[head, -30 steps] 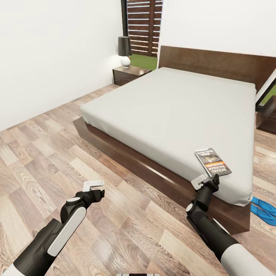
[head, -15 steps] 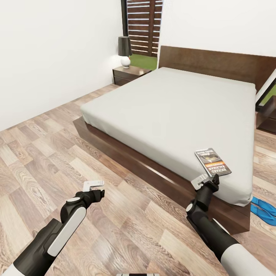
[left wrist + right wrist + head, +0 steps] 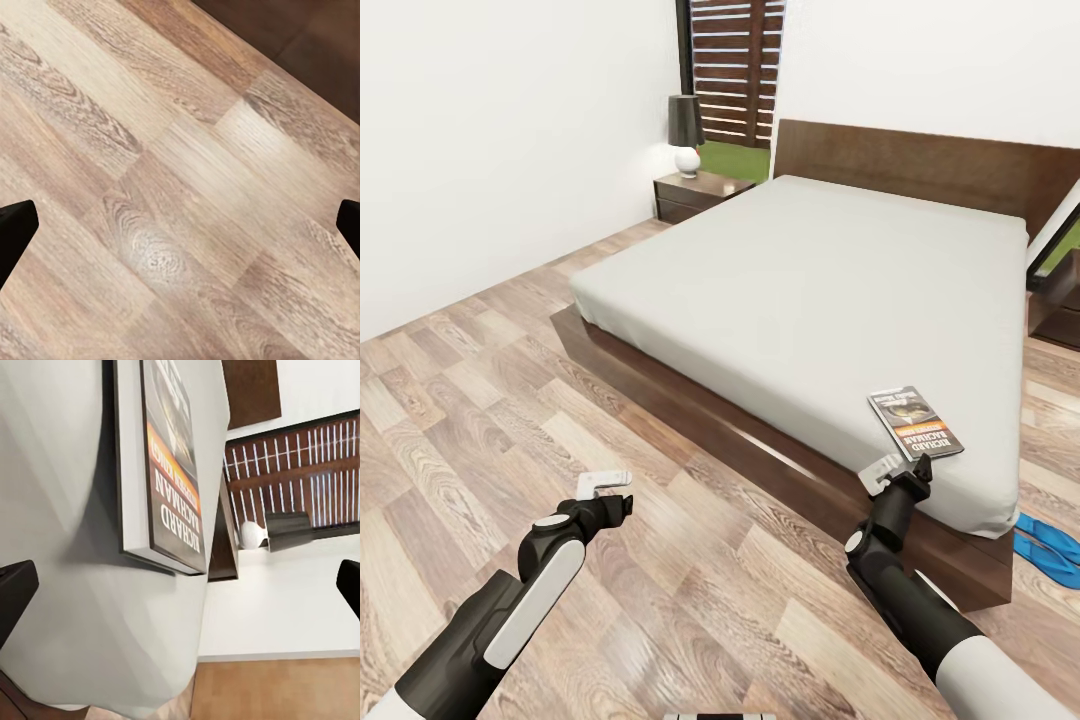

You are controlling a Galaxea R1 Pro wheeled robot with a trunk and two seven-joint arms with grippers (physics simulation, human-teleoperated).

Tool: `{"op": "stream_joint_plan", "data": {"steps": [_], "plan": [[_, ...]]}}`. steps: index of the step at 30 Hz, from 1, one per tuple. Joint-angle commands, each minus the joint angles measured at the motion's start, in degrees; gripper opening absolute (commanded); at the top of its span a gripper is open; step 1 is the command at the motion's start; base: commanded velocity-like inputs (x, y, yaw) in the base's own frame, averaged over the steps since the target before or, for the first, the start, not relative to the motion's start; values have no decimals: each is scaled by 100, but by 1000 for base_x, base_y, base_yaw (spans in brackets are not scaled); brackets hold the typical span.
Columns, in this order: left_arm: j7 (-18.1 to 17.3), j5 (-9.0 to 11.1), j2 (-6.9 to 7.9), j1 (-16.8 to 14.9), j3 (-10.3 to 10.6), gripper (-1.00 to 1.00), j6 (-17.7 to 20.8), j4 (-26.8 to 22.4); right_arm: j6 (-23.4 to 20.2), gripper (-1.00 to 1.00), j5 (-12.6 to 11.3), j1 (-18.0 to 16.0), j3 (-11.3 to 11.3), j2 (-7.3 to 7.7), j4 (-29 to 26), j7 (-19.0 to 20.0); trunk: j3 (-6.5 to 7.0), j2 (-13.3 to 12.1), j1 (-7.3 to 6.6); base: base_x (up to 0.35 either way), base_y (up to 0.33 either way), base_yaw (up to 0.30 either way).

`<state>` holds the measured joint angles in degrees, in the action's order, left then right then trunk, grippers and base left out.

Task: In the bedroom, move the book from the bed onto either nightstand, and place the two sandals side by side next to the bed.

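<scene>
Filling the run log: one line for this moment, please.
book on bed corner | right end effector open, just short | left end effector open over floor

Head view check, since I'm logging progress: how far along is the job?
Nothing is finished. The book lies on the bed near its corner, with the right tool open just short of it. The sandals lie on the floor by the corner, unarranged. The left tool hangs open, idle.

Head view overlooks the bed (image 3: 800,270); right wrist view nears its corner.
</scene>
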<state>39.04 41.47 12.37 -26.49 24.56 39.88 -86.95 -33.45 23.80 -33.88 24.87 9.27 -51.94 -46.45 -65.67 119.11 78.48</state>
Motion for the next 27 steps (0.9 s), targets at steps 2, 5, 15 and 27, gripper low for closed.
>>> {"op": "stream_joint_plan", "data": {"steps": [2, 5, 15, 27], "plan": [[59, 54, 6, -5, 14, 100, 3, -6, -38, 100, 11, -4, 18, 5, 0, -13, -4, 2, -1, 0, 0, 0], [59, 54, 4, -6, 14, 100, 3, -6, -38, 100, 11, -4, 18, 5, 0, -13, -4, 2, -1, 0, 0, 0], [59, 54, 5, -5, 14, 100, 3, -6, -38, 100, 11, -4, 18, 5, 0, -13, -4, 2, -1, 0, 0, 0], [59, 54, 6, -5, 14, 100, 3, -6, -38, 100, 9, -4, 18, 5, 0, -13, -4, 2, -1, 0, 0, 0]]}}
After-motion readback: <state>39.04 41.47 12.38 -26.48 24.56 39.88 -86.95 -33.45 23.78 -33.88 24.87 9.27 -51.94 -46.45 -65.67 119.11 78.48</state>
